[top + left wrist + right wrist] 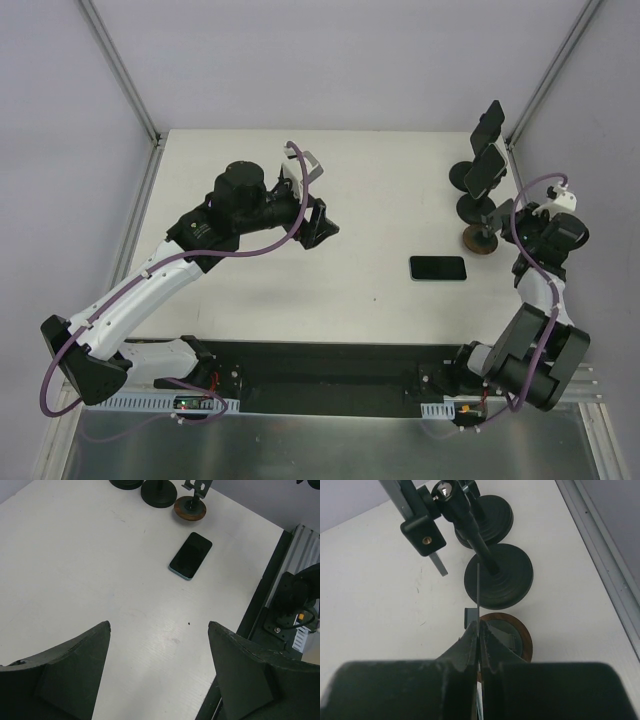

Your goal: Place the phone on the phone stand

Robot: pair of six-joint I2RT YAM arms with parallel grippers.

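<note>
- Phone [437, 268] lies flat and face up on the white table [380, 200], right of centre toward the near edge, with its dark screen showing and its long side running left to right in the top view.
- Nothing touches the phone; both arms are clear of it.
- My left gripper [322, 222] hangs over the middle of the table, well to the left of the phone and pointing toward it.
- From the left wrist I see its two dark fingers [75, 680] spread wide with only bare tabletop between them, so that hand is released and carries nothing.
- In the same wrist view the phone sits ahead of the fingers and well apart from them, showing a pale teal edge.
- Three stands line the right side of the table. Two have black round bases [468, 177], and each holds a dark, phone-like slab [485, 168] up on its stem.
- The third, a brown-based phone stand [481, 240], is nearest the phone, just up and right of it, and its small cradle holds nothing.
- My right gripper [479, 635] reaches in from the right at the upper part of that brown-based stand, with its jaws pressed tight together.
- A thin upright edge rises just past the fingertips. I cannot tell whether the jaws pinch it or simply sit in front of it.
</note>
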